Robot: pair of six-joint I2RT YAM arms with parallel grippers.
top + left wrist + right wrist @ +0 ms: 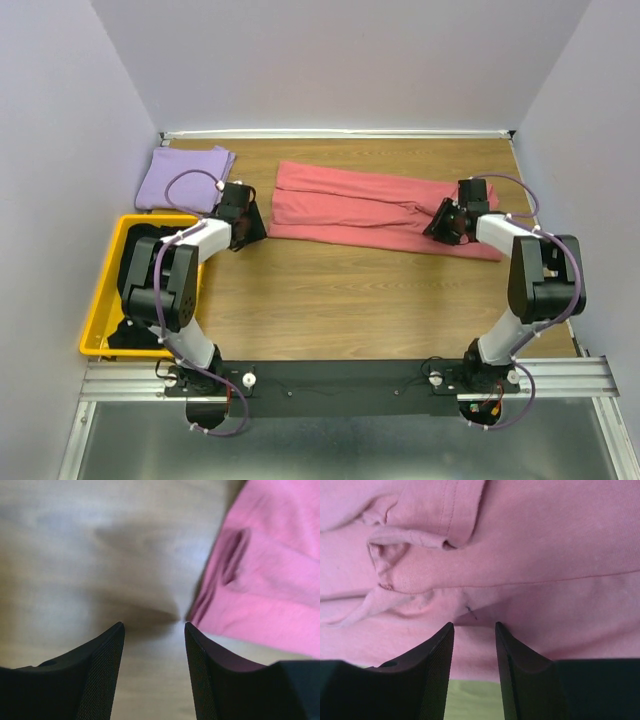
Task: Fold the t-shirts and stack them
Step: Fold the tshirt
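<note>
A salmon-pink t-shirt [370, 208] lies in a long folded band across the back of the table. My left gripper [254, 224] is at its left end, open; in the left wrist view the gripper [154, 625] has bare wood between its fingers, and the pink t-shirt [270, 590] has its corner just at the right fingertip [192, 635]. My right gripper [440, 222] rests low on the shirt's right part, open [474, 624] with flat pink cloth [530, 545] under the gap. A folded lavender t-shirt [185, 178] lies at the back left. Black t-shirts [145, 265] fill the yellow bin.
The yellow bin [106, 275] stands at the table's left edge beside the left arm. Grey walls close in the back and both sides. A metal rail [340, 380] with the arm bases runs along the near edge. Bare wood [350, 300] lies in front of the pink shirt.
</note>
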